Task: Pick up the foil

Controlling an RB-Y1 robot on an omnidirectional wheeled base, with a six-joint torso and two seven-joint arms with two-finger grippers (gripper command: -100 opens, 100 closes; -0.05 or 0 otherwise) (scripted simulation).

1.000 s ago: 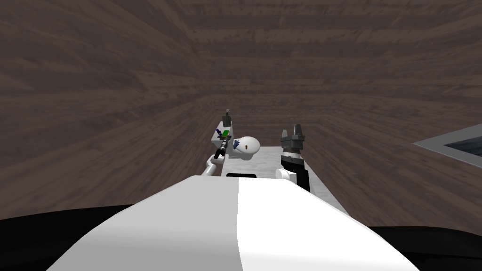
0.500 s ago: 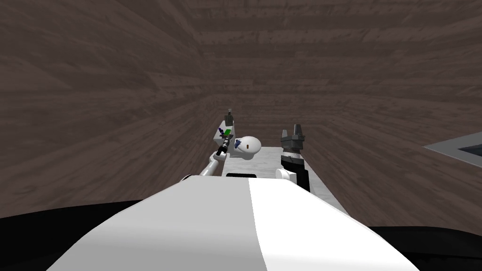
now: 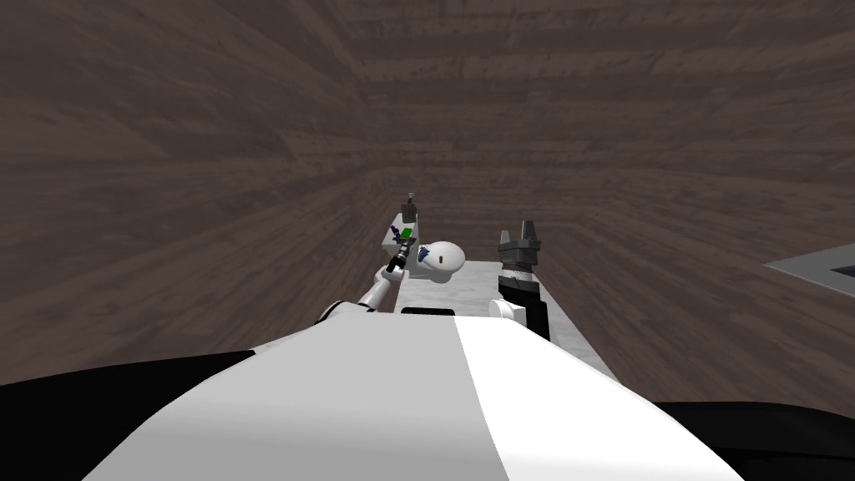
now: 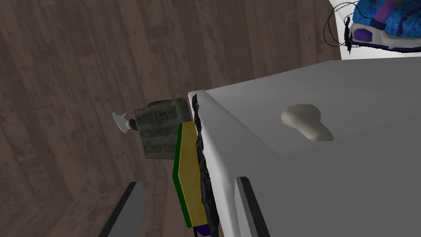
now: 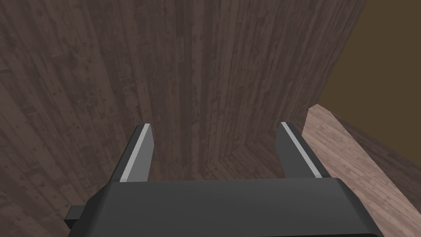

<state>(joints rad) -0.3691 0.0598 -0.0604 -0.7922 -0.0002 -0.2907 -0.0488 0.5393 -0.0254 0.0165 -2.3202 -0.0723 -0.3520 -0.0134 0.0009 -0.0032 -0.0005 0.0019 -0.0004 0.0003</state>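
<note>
Nothing is lifted yet: the left gripper [image 4: 189,183] has its fingers spread wide and empty, with what I take for the foil [image 4: 190,173] just ahead between them. It is a flat, stiff yellow pack with a green edge, set along the smooth white desk [image 4: 329,173], with a crinkled black strip [image 4: 204,181] between, so closing and lifting are left. The right gripper [image 5: 214,124], equally spread and empty, hangs to the right.

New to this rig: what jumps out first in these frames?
The blue and purple sneaker past the white block, seen from the left wrist. Nearer, a flat yellow box with a green edge sits beside that block, framed by the open fingers of the left gripper. An olive-grey bottle sits just beyond the box.
</note>
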